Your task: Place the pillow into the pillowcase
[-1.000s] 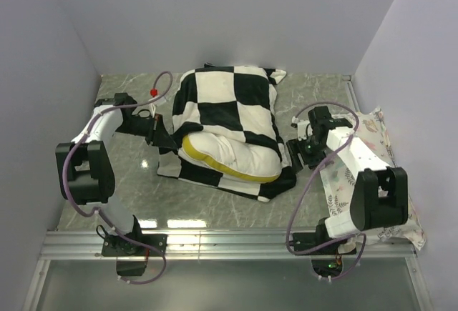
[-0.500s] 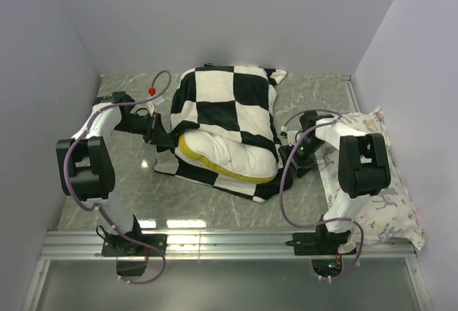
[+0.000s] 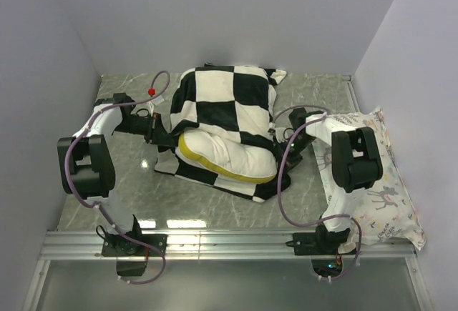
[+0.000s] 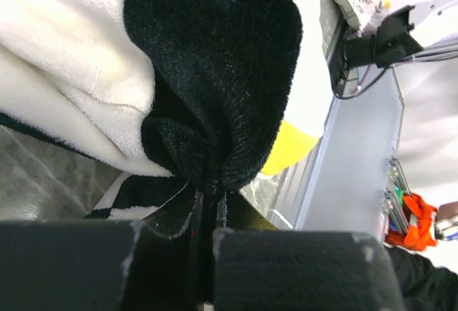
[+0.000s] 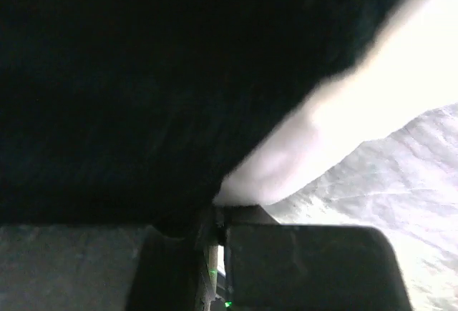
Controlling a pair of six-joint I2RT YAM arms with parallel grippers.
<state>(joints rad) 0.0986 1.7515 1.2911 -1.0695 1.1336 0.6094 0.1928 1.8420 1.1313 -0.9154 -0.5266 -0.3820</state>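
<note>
Both arms' jaws pinch the checkered pillowcase [image 3: 227, 121] closed-tight: left gripper [image 3: 167, 139] at 9 o'clock, right gripper [image 3: 280, 139] at 3. The pillow [image 3: 230, 156] lies crosswise, 10-to-4, its yellow-banded edge showing at the mouth facing 6.

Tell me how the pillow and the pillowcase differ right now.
The pillow is plain white with a yellow band; the pillowcase has big black and white checks. The pillow is the smaller, and only its near end shows; the pillowcase lies draped over it, with an edge under it. Both are soft and lie mid-table.
</note>
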